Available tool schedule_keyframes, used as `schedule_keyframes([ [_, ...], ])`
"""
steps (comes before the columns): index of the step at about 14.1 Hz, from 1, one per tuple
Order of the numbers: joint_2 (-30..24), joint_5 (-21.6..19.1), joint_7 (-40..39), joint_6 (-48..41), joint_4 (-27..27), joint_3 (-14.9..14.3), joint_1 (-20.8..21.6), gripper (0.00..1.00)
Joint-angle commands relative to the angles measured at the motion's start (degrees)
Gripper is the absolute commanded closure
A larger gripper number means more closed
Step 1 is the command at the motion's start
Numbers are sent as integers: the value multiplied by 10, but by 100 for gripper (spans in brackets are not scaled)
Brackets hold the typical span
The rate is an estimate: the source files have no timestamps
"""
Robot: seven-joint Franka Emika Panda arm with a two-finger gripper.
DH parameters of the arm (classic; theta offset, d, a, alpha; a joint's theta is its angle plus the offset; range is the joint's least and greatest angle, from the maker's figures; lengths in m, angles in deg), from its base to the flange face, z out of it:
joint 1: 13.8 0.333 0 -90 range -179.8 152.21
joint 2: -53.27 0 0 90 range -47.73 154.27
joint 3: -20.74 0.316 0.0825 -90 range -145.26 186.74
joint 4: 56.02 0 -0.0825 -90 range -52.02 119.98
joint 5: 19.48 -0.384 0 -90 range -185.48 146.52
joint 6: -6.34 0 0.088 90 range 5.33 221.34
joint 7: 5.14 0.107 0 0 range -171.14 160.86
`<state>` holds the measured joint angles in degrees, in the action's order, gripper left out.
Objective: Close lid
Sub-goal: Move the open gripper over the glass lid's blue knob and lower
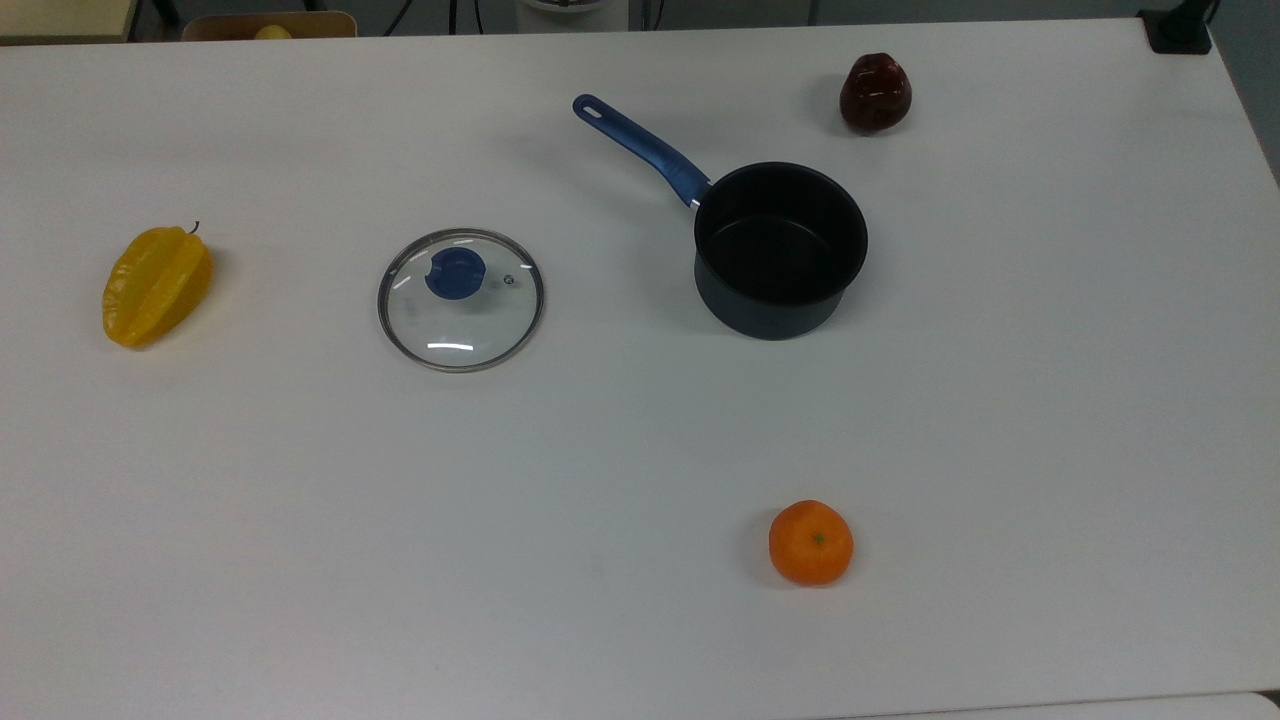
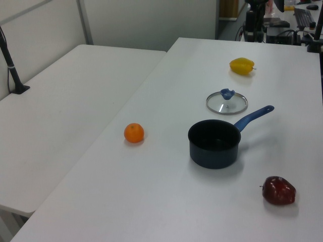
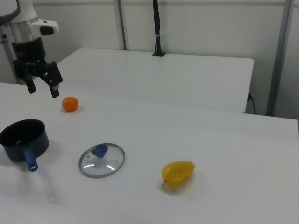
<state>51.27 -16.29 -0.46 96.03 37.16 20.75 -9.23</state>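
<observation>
- Nearest the camera in the top view sits an orange (image 1: 811, 542) on the white counter (image 1: 300, 520), well apart from everything else.
- Farther back, a dark saucepan (image 1: 780, 250) stands upright and uncovered, its blue handle (image 1: 640, 147) pointing up and toward the top view's left.
- Flat on the counter lies the lid (image 1: 461, 299), clear glass with a metal rim and a blue knob (image 1: 456, 273), off to the top view's left of the saucepan and apart from it.
- Beside the knob a small steam vent (image 1: 509, 281) shows in the glass.
- At the top view's far left rests a yellow star fruit (image 1: 156, 285), well apart from the lid.
- Behind the saucepan, toward the top view's right, stands a dark red apple (image 1: 875, 93).
- In the right view the jaws (image 3: 43, 88) hang in the air at the upper left, above the counter and higher than the saucepan (image 3: 23, 139); the two black fingers (image 3: 54, 86) stand apart and hold nothing.
- From that side the lid (image 3: 102, 159) lies between the saucepan and the star fruit (image 3: 178, 173), with the orange (image 3: 70, 104) farther back.
</observation>
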Motion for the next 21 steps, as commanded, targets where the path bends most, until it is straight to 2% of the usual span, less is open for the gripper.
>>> schedule_keyframes([
  [1,-4,-16,-11,25,9,-3,-2,0],
  [4,-4,-22,-20,50,9,-3,-18,0],
  [8,-9,-53,-123,68,36,-3,-65,0],
  [11,-33,-61,-143,175,139,-3,-90,0],
  [15,-44,-61,-142,321,262,-4,-91,0],
  [18,-36,-61,-142,428,323,-4,-91,0],
  [19,-26,-60,-140,489,348,-4,-88,0],
  [21,-6,-61,-136,555,366,-3,-83,0],
])
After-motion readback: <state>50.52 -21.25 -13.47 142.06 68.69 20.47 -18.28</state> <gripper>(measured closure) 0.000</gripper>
